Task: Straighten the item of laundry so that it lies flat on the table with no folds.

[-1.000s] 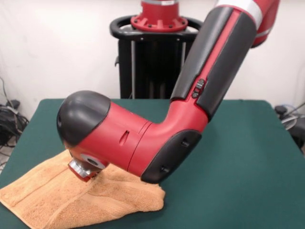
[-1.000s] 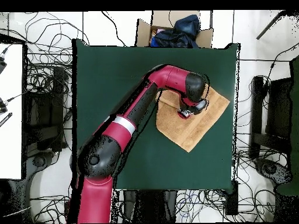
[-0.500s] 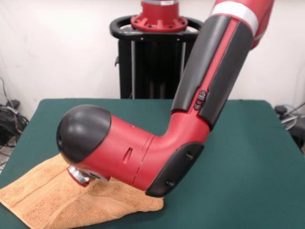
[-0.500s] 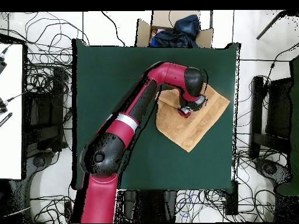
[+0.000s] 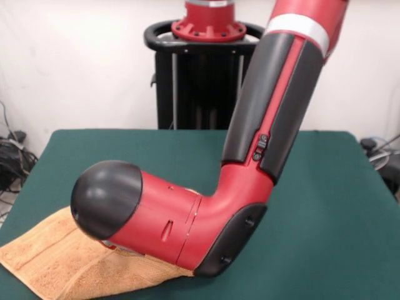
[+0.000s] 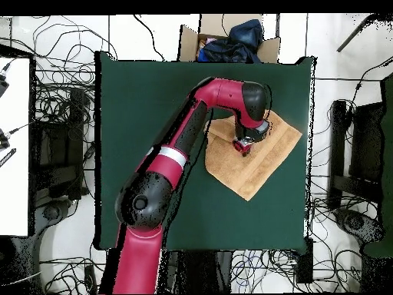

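Observation:
The peach-tan towel (image 6: pixel 253 163) lies at an angle on the green table (image 6: pixel 153 115), near its right edge in the overhead view. In the front view the towel (image 5: pixel 44 262) is at the bottom left, and its right part is hidden behind the arm's wrist. The gripper (image 6: pixel 242 146) is down near the towel's middle in the overhead view. The front view hides it behind the red and black wrist (image 5: pixel 144 215), which hangs low over the towel. I cannot see whether the gripper is open or shut.
A cardboard box (image 6: pixel 265 48) holding dark blue cloth stands beyond the table's top edge in the overhead view. Cables lie on the floor all around. The arm's long forearm (image 6: pixel 188 130) crosses the middle of the table.
The wrist has come down closer to the towel and now hides the gripper in the front view. The upper arm has swung more upright. The towel has barely shifted.

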Controlling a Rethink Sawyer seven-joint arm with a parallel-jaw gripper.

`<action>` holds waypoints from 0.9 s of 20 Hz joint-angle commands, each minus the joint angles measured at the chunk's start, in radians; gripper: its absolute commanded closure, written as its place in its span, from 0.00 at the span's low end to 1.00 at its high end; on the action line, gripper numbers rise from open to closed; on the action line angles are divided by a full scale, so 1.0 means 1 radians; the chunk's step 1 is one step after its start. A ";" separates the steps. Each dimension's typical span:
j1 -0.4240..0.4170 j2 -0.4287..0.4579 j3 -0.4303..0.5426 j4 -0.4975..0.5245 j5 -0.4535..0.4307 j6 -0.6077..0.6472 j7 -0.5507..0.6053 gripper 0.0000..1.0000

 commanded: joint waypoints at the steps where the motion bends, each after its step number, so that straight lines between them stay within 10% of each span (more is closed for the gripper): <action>1: -0.021 0.097 -0.027 -0.124 0.051 -0.119 0.374 1.00; 18: 0.086 0.104 0.000 0.086 0.002 -0.167 0.245 1.00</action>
